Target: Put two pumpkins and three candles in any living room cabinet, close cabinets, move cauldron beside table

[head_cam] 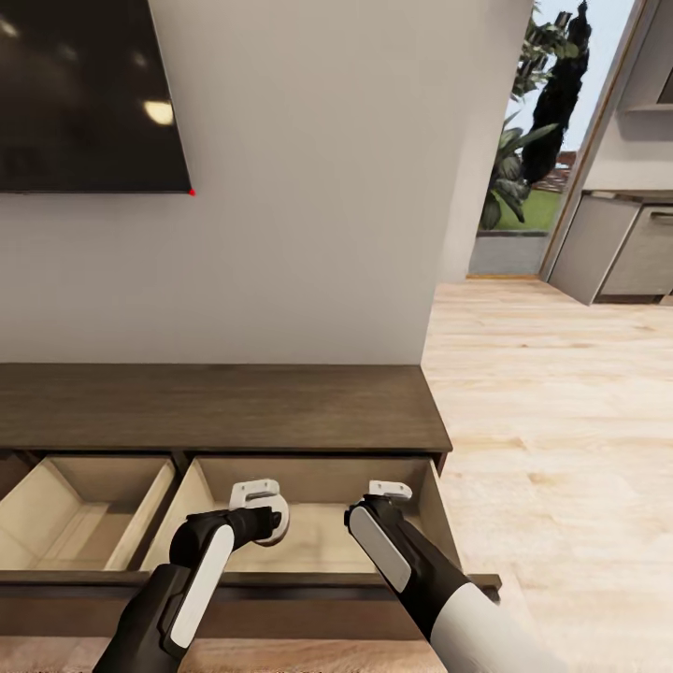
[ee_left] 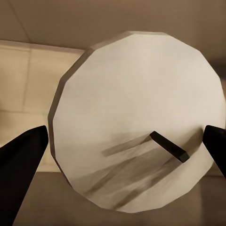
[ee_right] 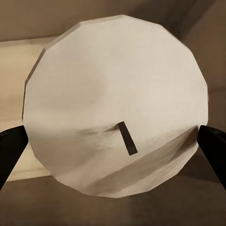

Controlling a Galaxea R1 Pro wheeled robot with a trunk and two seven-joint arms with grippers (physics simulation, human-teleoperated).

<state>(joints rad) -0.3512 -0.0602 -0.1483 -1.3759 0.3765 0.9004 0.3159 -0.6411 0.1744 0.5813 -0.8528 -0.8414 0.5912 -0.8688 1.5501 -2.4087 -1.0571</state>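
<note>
Head view, near to far: both arms reach into the open right drawer of the cabinet point(head_cam: 224, 407). The left gripper point(ee_left: 125, 146) pinches a candle point(ee_left: 136, 117) at 6 o'clock; the right gripper point(ee_right: 113, 143) pinches another candle point(ee_right: 115, 106) toward 5 o'clock. Beyond, at 11 o'clock, a dark screen point(head_cam: 89, 93) hangs on the wall.

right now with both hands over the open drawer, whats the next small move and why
Probably lower and open both hands. Each grips a stout off-white candle, the left hand on one candle, the right hand on another candle, both above the pale interior of the long dark brown wood cabinet's open drawer, so they should land inside.
</note>
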